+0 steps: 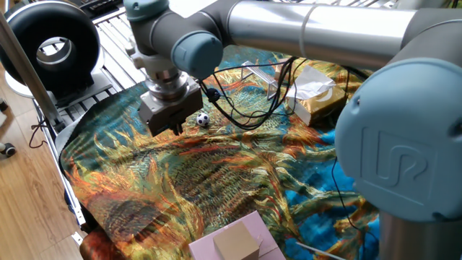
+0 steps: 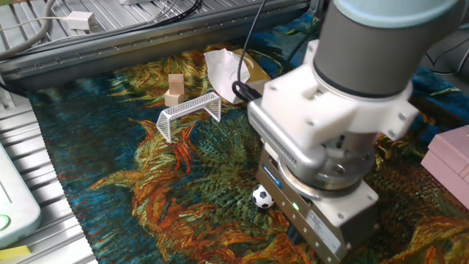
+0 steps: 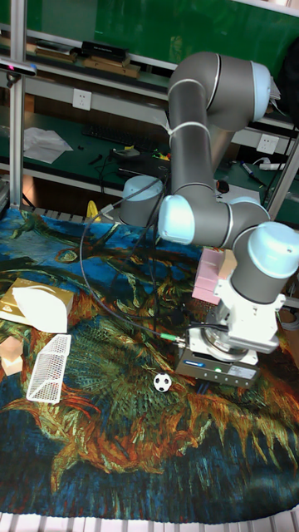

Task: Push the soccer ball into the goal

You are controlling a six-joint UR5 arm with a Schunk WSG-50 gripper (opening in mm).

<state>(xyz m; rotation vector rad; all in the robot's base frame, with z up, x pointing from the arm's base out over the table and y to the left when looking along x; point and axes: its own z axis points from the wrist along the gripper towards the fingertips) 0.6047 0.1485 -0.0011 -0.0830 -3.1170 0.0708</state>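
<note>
Glossy soccer ball [image 2: 262,196]; goal [image 2: 189,114] white mesh (plastic-looking); cloth [image 2: 146,169] matt.
</note>
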